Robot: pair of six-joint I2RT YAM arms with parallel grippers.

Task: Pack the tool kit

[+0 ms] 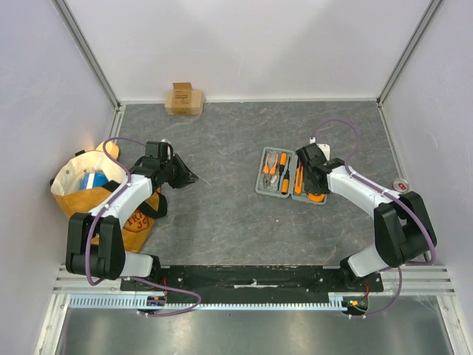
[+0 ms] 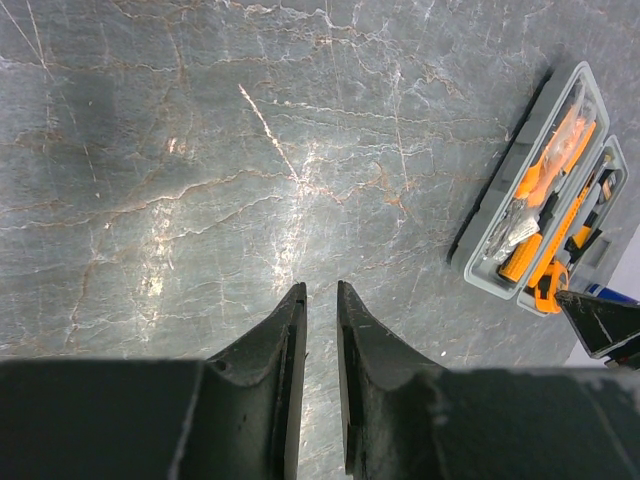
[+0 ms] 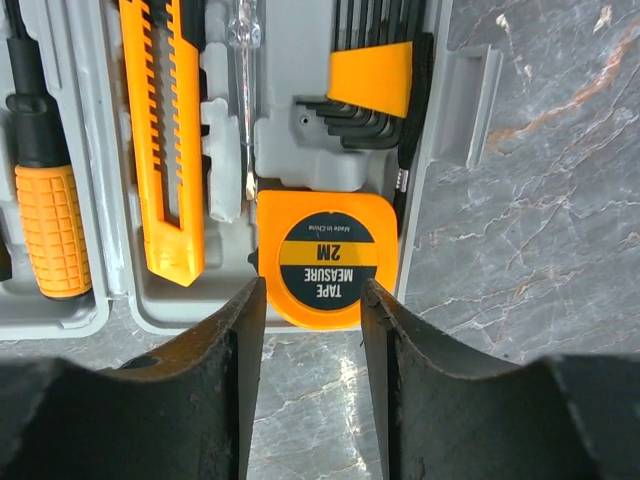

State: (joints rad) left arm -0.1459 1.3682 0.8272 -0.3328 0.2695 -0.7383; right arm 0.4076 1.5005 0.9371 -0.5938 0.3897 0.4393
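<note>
**A:** Fingers [image 3: 225, 380] of the right pincer [image 3: 313, 285] loom closest, one on either side of the tape measure [image 3: 328, 258]. Is it grasped?

**B:** I cannot tell. The fingers stand apart and straddle its near edge, but no contact shows.

**A:** How far along is the packing?

**B:** Far, I'd judge. The case [image 3: 285, 140] lies open on the worktop [image 2: 200, 150]. The knife [image 3: 160, 150], hex keys [image 3: 370, 90], a screwdriver [image 3: 52, 225] and the pliers [image 1: 271, 168] all sit in their slots. The tape measure is in the recess at the case's near right corner, though it seems to overhang the rim, so it may not be pressed home.

**A:** And what's left?

**B:** Probably seating the tape measure, then folding the case shut, since both halves lie flat.

**A:** The arms?

**B:** The right arm [image 1: 369, 196] has its elbow out to the right of the case. Its forearm reaches in and the wrist tips down over that corner. The left arm [image 1: 129, 196] is folded, well apart from the case on its left. The left pincer [image 2: 320, 290] angles down at the worktop, all but clenched, with a thin slit and nothing in it.
</note>
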